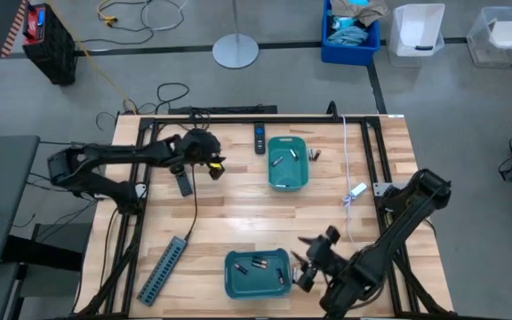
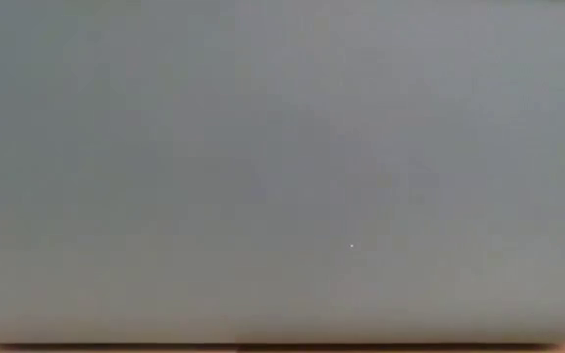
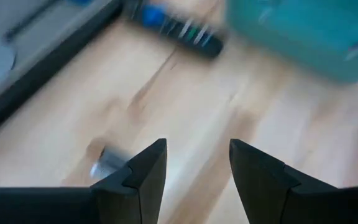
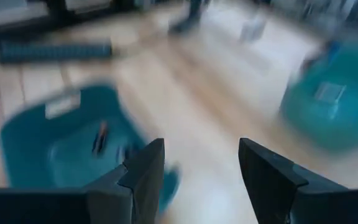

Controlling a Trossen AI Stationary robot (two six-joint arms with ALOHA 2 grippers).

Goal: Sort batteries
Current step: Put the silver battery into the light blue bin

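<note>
The left claw (image 1: pixel 213 166) hangs over the far left part of the wooden surface (image 1: pixel 238 222), left of the far tray (image 1: pixel 288 163). In its wrist view its two dark fingers (image 3: pixel 146 180) stand apart with only bare wood between them, holding nothing. A small silvery battery (image 3: pixel 106 163) lies on the wood just beside one finger, blurred. Past it in that view lie a black remote (image 3: pixel 178 28) and a corner of the teal tray (image 3: pixel 309 34).

The right claw (image 1: pixel 307 260) hangs high at the near edge, just to the right of the near tray (image 1: pixel 257 273). Its fingers (image 4: pixel 145 177) stand wide apart and empty.

Batteries lie in both teal trays. The near tray holds a few dark ones (image 1: pixel 259 264), and one shows in the right wrist view (image 4: pixel 99 138). The far tray holds several more (image 1: pixel 293 156), and two more batteries lie on the wood just outside its right rim.

A grey power strip (image 1: pixel 162 269) lies aslant near the left front corner of the surface. The remote (image 1: pixel 260 138) lies just left of the far tray. A white cable (image 1: pixel 352 191) runs down the right side.

The low view shows only a flat grey blank.
</note>
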